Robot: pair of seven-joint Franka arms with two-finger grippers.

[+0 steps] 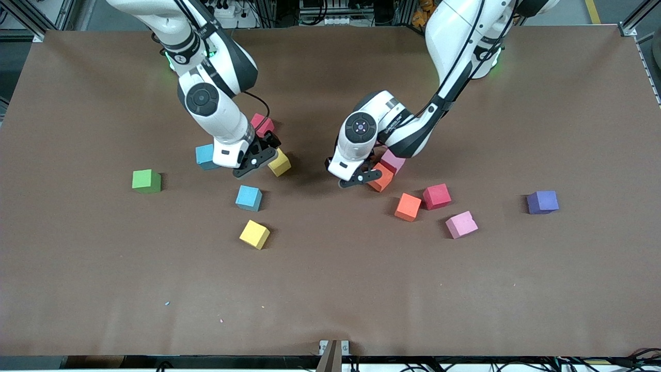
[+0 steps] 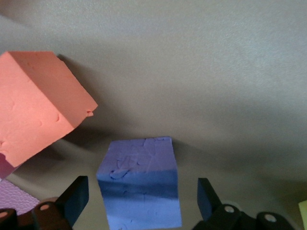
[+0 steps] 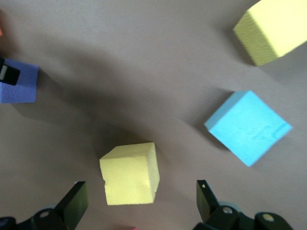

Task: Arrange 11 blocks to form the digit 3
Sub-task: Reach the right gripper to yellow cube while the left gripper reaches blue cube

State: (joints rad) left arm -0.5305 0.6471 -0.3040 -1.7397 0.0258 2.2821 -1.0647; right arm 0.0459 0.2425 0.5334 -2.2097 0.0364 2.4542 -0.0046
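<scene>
My left gripper (image 1: 355, 179) hangs low and open over the table's middle. In the left wrist view a purple block (image 2: 140, 186) lies between the left gripper's (image 2: 142, 197) spread fingers with a gap on each side; the front view hides it. An orange block (image 1: 381, 177) and a pink block (image 1: 393, 161) sit right beside it. My right gripper (image 1: 260, 159) is open too, its fingers apart well above a yellow block (image 3: 129, 173), touching nothing. More blocks lie scattered: red (image 1: 262, 124), light blue (image 1: 206, 156), light blue (image 1: 249, 198), yellow (image 1: 254, 234), orange (image 1: 408, 206), red (image 1: 437, 196), pink (image 1: 461, 224), purple (image 1: 542, 201).
A green cube (image 1: 146, 181) sits alone toward the right arm's end of the brown table (image 1: 330, 299). The two grippers hang close together near the table's middle. The wide strip of table nearest the front camera holds nothing but a few specks.
</scene>
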